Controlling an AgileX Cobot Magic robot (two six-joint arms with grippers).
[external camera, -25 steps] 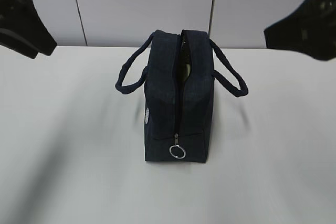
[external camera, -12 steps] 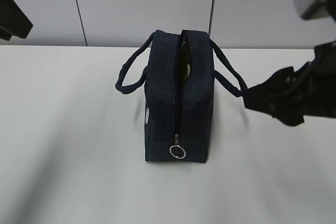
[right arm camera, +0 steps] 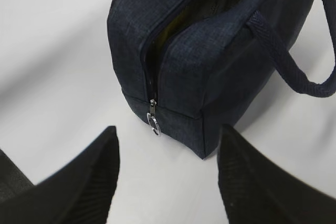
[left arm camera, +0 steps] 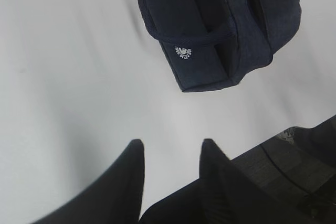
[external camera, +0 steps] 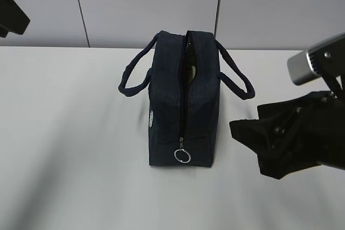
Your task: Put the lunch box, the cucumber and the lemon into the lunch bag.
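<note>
Both grippers hold nothing. The right gripper (right arm camera: pixel 167 174) has its two dark fingers spread wide over bare table, the near end of the lunch bag (external camera: pixel 183 100) just beyond them and untouched. The left gripper (left arm camera: pixel 170 153) has its fingers parted by a narrower gap, also over bare white table (external camera: pixel 70 149), with the bag's logo side well ahead of it. A second ago the right arm hung high at the upper right edge of the exterior view; half a second ago it was beside the bag's right handle; now it sits lower and closer to the camera, right of the bag's front corner. The left arm, earlier a large dark shape at upper left, shows only as a sliver in that corner. The bag has not shifted: it stands upright mid-table, handles drooping to either side, top zipper open along most of its length, the ring pull (external camera: pixel 182 156) hanging at the near end. Through the opening the right wrist view shows a yellowish glimpse inside; which item it is cannot be told.
</note>
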